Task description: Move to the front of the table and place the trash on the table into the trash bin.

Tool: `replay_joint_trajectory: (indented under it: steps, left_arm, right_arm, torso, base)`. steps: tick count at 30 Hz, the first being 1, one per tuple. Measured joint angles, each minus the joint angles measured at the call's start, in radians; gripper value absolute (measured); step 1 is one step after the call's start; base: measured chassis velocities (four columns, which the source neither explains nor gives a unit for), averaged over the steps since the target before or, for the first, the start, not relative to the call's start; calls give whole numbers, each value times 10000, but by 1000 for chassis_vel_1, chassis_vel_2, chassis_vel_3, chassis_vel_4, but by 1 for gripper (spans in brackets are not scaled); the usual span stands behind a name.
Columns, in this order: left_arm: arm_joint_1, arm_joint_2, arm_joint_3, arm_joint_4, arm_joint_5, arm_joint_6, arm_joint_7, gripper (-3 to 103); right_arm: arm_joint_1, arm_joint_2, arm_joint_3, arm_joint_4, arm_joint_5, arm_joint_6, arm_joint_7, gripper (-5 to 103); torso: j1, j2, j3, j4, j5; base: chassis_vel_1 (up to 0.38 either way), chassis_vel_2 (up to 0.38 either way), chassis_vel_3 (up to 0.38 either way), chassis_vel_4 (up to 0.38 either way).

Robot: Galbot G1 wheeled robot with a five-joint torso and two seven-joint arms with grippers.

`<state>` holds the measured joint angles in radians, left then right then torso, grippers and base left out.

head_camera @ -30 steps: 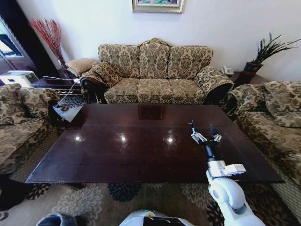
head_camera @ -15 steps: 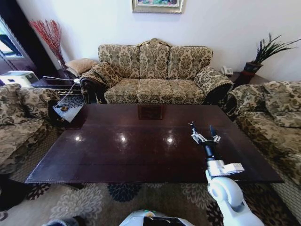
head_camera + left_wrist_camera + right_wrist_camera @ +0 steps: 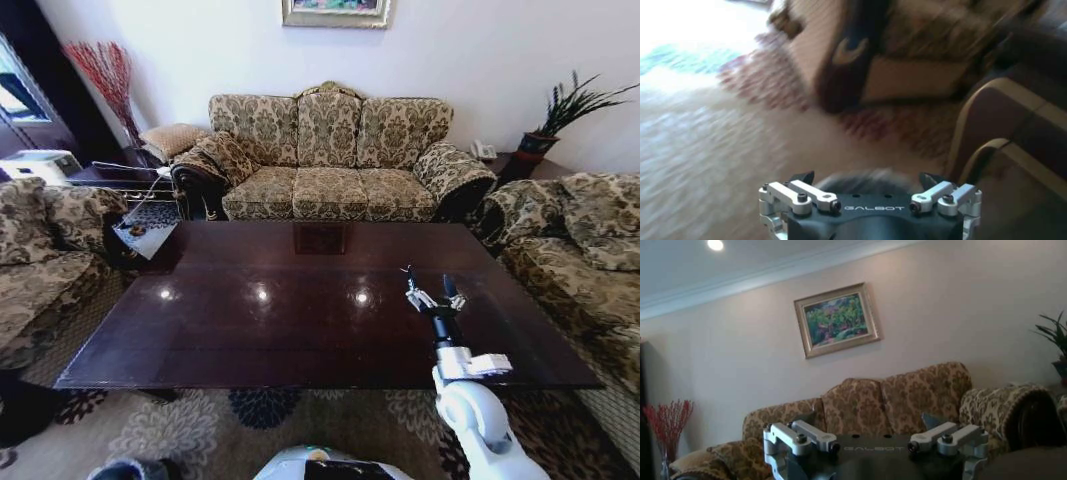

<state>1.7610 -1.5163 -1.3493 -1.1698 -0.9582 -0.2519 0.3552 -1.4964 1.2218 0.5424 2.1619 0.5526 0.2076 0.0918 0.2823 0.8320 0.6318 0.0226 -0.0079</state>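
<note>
While the robot stands at the near long side of the table (image 3: 300, 330), you have the right gripper (image 3: 430, 283) raised above the table's right half, its 2 fingers spread apart and pinching nothing. The wrist points across the table toward the patterned sofa (image 3: 325, 150) on the far side. The left gripper (image 3: 867, 179) hangs low over the rug (image 3: 720, 130), just beside what looks like the table's gold-trimmed edge. It too is spread and holds nothing.

Glossy dark wood fills the middle of the head view, and 3 lamp reflections sit in a row across the near half of the table. You cannot tell from these views where the trash lies, nor where the trash bin stands relative to the table.

Going by the task, expect the trash to be light and easily crushed. Paper or wrappers should give under the fingers and slide on that polished top. Your best hold is probably a pinch across the bulk of a piece from straight above, closing gently so it bunches rather than skates away. Anything rounded or hard is likely to slip, so take it across its widest part with both fingers square to it. Keep the fingertips just off the wood, since the varnish looks as though it would scratch easily.
</note>
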Motion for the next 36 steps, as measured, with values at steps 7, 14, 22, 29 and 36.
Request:
replay_joint_trajectory:
  steps: [7, 14, 22, 29, 36]
  left_arm:
    - [868, -467, -161, -4862, 250, -360, 126, 100]
    - [1580, -215, -97, -10672, 801, 726, -330, 100]
    - [1804, 989, 1183, -13587, 1678, 2895, -1452, 100]
    - [1314, 1361, 2798, -13503, 2751, 3319, -1354, 100]
    - [1173, 1260, 3519, -13384, 2988, 3319, -1437, 100]
  right_arm:
    - [-36, 36, 8, 715, -366, -649, -591, 100]
    - [-1085, 383, -372, 1684, -2117, -1137, -753, 100]
    - [-2505, 1050, -407, 1706, -3892, -173, -142, 100]
    - [-3417, 1669, 47, 1962, -4287, 249, 79, 100]
    - [-3507, 1829, 165, 2107, -4389, 254, 99, 100]
  torso:
    - [0, 0, 0, 3, -1]
    - [1, 0, 0, 0, 7]
    - [0, 0, 0, 17, 2]
    - [0, 0, 0, -4, -2]
    - [0, 0, 0, 2, 4]
  base:
    - [0, 0, 0, 0]
    - [0, 0, 0, 0]
    - [0, 0, 0, 0]
    - [0, 0, 0, 0]
    - [0, 0, 0, 0]
